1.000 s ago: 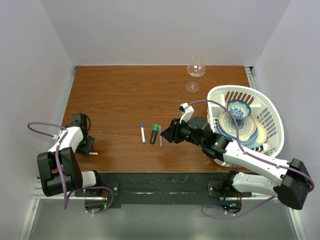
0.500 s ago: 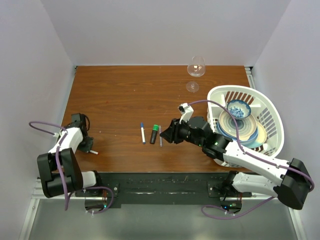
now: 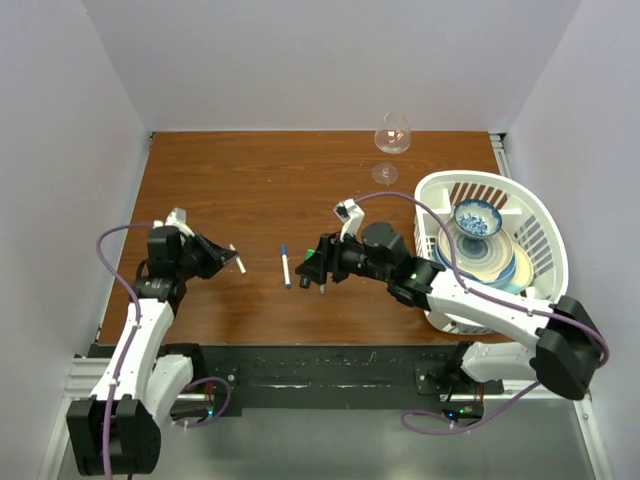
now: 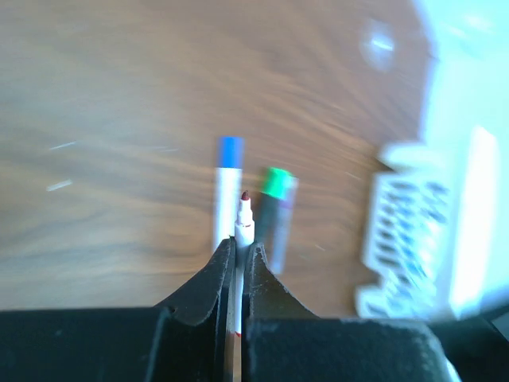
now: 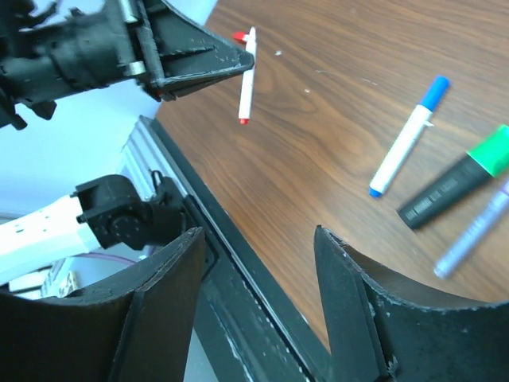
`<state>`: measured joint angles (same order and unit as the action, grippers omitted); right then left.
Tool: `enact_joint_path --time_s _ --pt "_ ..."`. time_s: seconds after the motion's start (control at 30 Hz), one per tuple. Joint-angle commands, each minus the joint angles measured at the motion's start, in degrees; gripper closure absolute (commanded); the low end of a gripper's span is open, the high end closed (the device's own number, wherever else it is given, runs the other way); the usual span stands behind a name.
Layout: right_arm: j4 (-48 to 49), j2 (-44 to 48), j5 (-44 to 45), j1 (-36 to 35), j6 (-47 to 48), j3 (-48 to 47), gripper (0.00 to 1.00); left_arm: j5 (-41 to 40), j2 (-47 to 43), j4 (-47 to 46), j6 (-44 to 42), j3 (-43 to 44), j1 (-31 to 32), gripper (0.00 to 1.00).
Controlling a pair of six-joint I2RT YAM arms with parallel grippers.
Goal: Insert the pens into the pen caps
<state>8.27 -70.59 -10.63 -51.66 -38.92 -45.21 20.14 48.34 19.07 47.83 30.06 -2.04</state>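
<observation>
Slim white pens (image 5: 406, 147) (image 5: 247, 76): two
Black green-capped marker (image 5: 449, 191): one
Thin grey pen (image 5: 475, 229): one
Clear wine glass (image 3: 392, 135): one
White basket (image 3: 480, 178): one

The table (image 3: 250, 180) is viewed whole from above and behind. The left wrist view is set close, facing the basket (image 4: 406, 239); the right wrist view (low, near) is faced toward the left gripper (image 5: 242, 54). The blue-capped pen (image 3: 285, 266) is shared by all.

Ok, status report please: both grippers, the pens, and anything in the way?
Left gripper shut on white red-tipped pen, lifted. Right gripper open, close to green-capped marker and grey pen. Blue-capped pen lies between the two grippers.
</observation>
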Motion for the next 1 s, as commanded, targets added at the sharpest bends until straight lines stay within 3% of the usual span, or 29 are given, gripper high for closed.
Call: enact_joint_path --time_s 0.0,0.23,0.63,0.67,0.7,0.77,0.97 --pt "8.3 -5.1 -7.4 -0.1 -1.8 -4.0 0.36 17.7 -3.1 -13.3 -1.2 -0.6 1.6 1.0" --pt "14.8 -10.9 -9.4 -2.6 -2.8 -8.2 0.36 25.4 -8.6 -23.8 4.1 -2.6 3.6 1.0" --pt "24.2 -14.8 -3.9 -4.5 -6.3 -8.7 0.56 30.1 -13.7 -36.0 11.1 -6.2 3.9 1.0" --pt "24.2 -14.7 -3.3 -4.6 -6.6 -8.6 0.58 30.2 -13.5 -36.3 11.1 -6.2 3.9 1.0" --pt "24.7 -14.7 -2.7 -4.6 -6.8 -8.2 0.68 30.7 -13.4 -36.6 11.1 -6.4 3.9 1.0" --pt "25.6 -14.7 -1.8 -4.6 -7.3 -7.7 0.73 32.1 -12.8 -38.9 11.8 -6.7 3.9 1.0" --pt "26.3 -15.5 -3.2 -4.5 -7.0 -8.0 0.74 33.8 -12.1 -38.1 10.3 -6.7 4.0 1.0"
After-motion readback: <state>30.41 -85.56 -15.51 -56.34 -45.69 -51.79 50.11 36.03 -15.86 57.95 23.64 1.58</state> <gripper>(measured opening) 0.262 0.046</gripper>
